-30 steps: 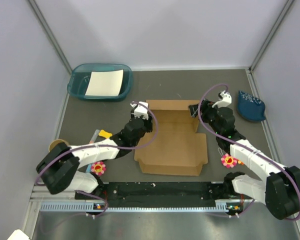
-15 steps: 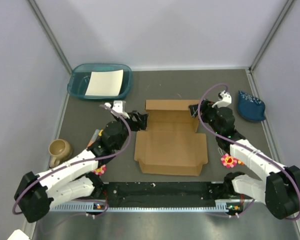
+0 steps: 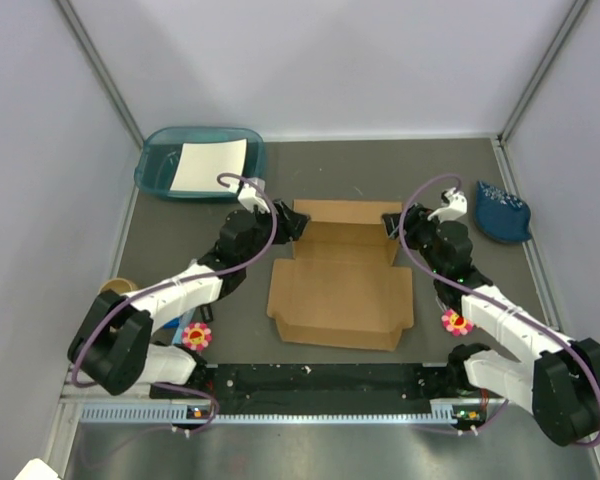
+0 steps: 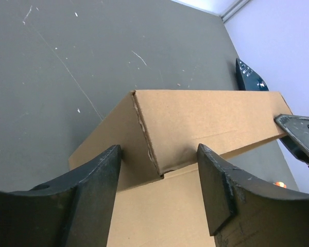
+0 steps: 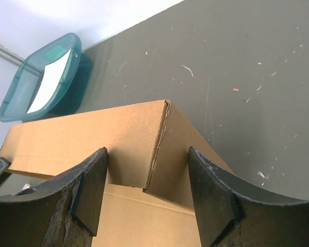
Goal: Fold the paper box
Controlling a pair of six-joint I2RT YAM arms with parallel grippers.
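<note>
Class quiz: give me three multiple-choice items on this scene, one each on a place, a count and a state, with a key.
1. Where does the white paper sheet lie?
A. in the teal tray
B. on the bare table
C. between gripper fingers

2. How many grippers stand at the paper box's raised far flap?
A. none
B. one
C. two

3. The left gripper is:
A. shut on the flap
B. open astride the flap's corner
C. out of view

Key:
1 A, the sheet shows inside the tray.
2 C, the right gripper stands at the other far corner.
3 B, its wrist view shows the fingers spread with the corner between them.
</note>
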